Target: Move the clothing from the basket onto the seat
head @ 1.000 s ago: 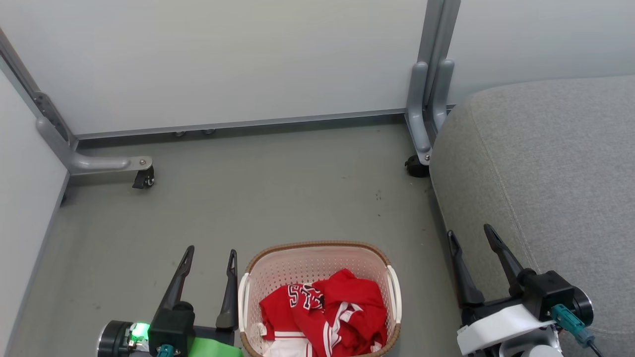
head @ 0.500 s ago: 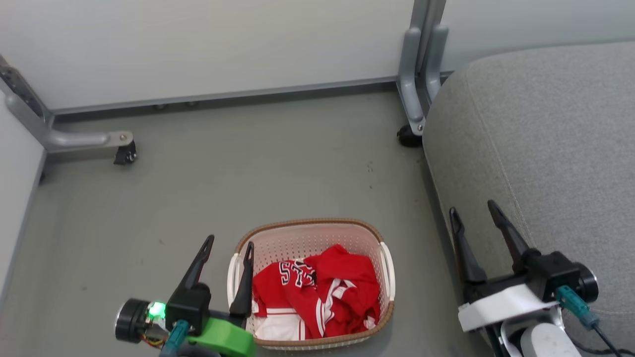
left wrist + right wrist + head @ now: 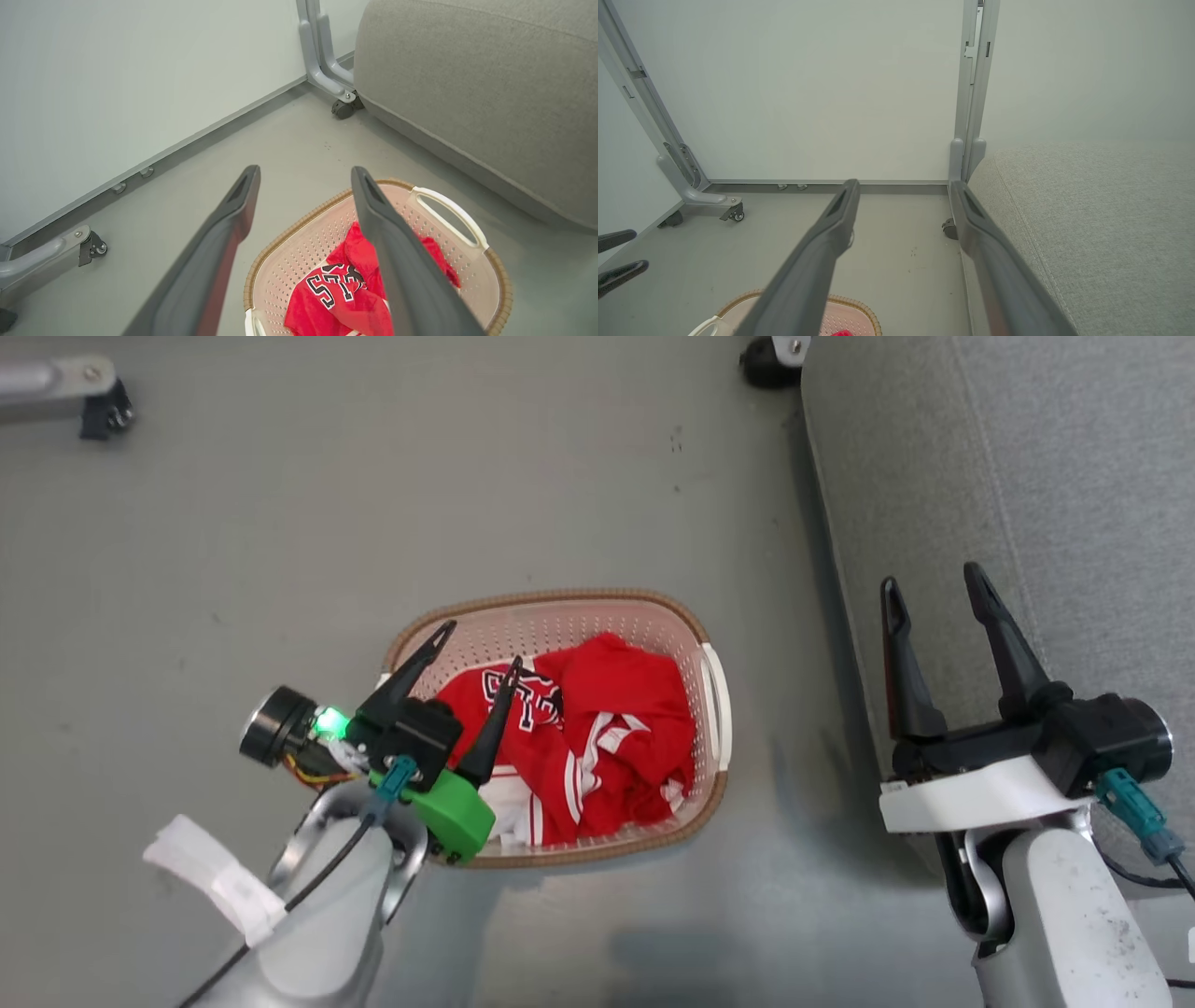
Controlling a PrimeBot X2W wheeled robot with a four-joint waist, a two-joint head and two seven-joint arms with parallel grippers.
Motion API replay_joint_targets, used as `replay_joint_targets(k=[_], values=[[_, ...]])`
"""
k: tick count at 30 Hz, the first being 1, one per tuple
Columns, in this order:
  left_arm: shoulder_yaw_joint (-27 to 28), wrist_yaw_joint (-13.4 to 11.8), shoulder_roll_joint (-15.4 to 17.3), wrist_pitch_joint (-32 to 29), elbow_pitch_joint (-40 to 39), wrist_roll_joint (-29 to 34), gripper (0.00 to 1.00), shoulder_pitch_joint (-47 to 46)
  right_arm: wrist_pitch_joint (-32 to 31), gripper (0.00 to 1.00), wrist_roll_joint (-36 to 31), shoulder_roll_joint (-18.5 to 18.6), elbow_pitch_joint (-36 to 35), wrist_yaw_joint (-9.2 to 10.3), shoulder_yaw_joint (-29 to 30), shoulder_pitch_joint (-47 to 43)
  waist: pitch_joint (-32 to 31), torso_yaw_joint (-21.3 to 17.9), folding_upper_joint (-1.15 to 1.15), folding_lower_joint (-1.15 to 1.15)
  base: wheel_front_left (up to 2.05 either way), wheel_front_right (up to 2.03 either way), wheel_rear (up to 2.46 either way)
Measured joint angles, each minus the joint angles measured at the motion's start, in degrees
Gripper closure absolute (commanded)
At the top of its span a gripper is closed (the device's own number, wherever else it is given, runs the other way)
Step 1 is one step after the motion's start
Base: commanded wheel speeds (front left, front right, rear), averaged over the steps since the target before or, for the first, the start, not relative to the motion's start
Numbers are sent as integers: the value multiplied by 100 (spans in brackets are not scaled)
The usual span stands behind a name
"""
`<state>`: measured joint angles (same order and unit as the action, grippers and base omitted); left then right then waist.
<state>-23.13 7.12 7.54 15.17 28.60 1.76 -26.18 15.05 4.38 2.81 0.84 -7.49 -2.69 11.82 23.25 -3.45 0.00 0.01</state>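
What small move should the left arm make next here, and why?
Probably lower the left gripper onto the clothing, then close. Its jaws stand open and empty over the left side of the basket, and the red garments all lie inside it; none is on the seat.

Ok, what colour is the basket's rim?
Brown, woven-look rim on the cream basket; head view shows it best.

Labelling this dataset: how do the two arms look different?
Both have two long dark tapered fingers, teal cable plugs and pale grey forearms. The left gripper has a bright green wrist mount, a glowing green light and white tape on its forearm; the right gripper has a white wrist mount.
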Motion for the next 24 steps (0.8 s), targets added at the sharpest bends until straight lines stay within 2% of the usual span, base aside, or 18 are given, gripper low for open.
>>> replay_joint_targets(k=[2,6,14,20,24], values=[[-309,14,149,0,264,160,0,-372,1,0,-9,1,-36,0,-16,131,277,-25,0,0,0,0,0],[-1345,19,427,0,953,298,0,-1059,1,0,3,0,-105,0,13,370,842,-89,0,0,0,0,0],[-2922,22,757,0,2030,286,0,-2295,0,0,274,1,-168,0,-87,739,1817,-266,0,0,0,0,0],[-4057,25,894,-47,3025,621,0,-2960,1,0,598,7,-165,0,-188,861,2362,-536,0,0,0,0,0],[-4559,25,883,-45,3466,778,0,-3385,0,0,720,5,-153,0,-221,914,2648,-726,0,0,0,0,0]])
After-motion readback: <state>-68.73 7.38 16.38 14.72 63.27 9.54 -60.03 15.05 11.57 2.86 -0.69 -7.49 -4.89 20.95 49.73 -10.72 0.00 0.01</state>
